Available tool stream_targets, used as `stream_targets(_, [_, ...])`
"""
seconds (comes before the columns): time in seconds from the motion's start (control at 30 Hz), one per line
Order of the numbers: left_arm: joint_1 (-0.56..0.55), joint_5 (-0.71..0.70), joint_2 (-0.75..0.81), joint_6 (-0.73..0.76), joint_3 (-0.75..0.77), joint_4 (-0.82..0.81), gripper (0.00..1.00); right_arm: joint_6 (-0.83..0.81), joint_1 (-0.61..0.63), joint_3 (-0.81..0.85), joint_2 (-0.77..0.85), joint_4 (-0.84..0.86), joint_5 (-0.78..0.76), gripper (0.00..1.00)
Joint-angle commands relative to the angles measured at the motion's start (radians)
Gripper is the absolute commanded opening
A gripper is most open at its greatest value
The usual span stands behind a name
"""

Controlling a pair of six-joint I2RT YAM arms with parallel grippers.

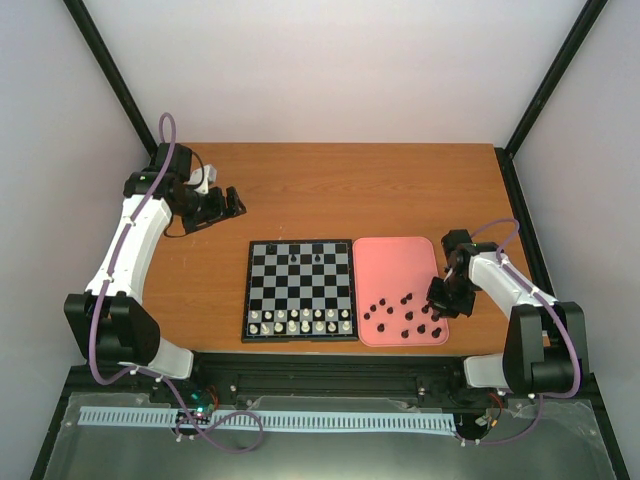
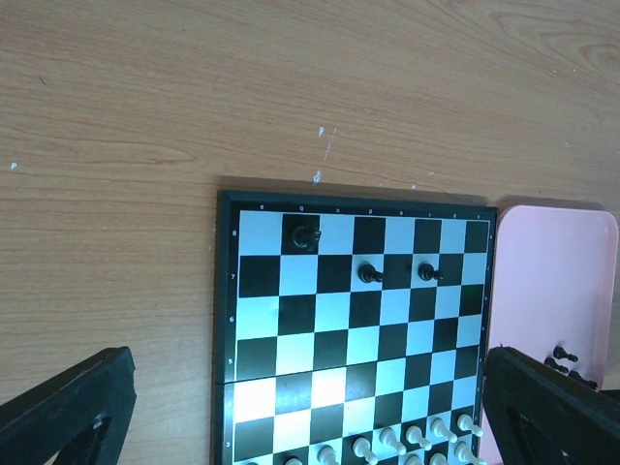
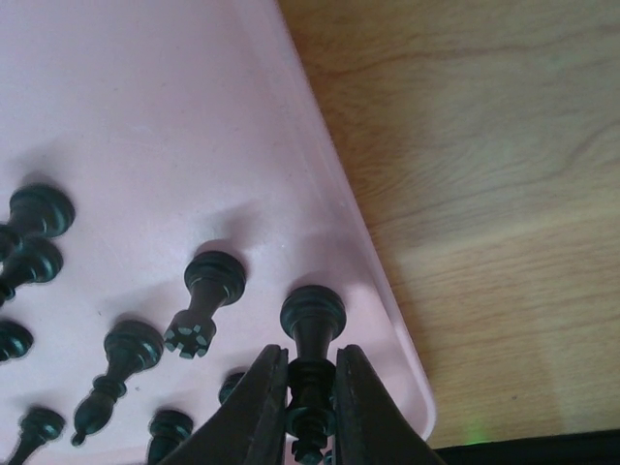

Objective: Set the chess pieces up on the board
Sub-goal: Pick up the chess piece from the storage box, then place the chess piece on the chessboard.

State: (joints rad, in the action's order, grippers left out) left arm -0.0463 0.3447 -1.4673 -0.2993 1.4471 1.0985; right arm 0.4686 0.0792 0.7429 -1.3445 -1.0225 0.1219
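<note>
Leftmost, the left hand [image 1: 228, 203] hangs over the surface [image 1: 400, 180] beyond the far left corner of the board [image 1: 300, 292], fingers spread wide and holding nothing, probably parked so as not to block the work. The board lies square to the arms, white men [image 1: 300, 322] in its near rows and three black pieces [image 2: 368, 274] upright in its far rows. Just right of it sits a pink tray [image 1: 400, 258], where the other pieces stand upright on their bases. Over the tray's near right corner the right hand [image 3: 312, 356] is pinched tight on one piece [image 3: 312, 312] by its neck; its long axis runs in line with the fingers, round base away from the wrist, a hold that should let it go down base first
</note>
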Motion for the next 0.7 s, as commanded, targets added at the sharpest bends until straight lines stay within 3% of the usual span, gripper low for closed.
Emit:
stream_targets(0.0, [-0.003, 0.004, 0.002, -0.004, 0.0, -0.011, 1.0, 0.008, -0.007, -0.008, -0.004, 0.0, -0.021, 0.04])
stream_targets(0.23, [-0.003, 0.005, 0.016, -0.004, -0.002, -0.009, 1.0, 0.008, -0.005, 0.051, 0.018, -0.062, -0.081, 0.03])
stream_targets(0.5, [-0.003, 0.005, 0.035, -0.007, -0.021, -0.012, 1.0, -0.039, 0.013, 0.315, 0.022, -0.236, -0.157, 0.03])
stream_targets(0.67, [-0.003, 0.011, 0.037, -0.013, -0.015, -0.006, 1.0, -0.06, 0.117, 0.565, -0.09, -0.294, -0.206, 0.03])
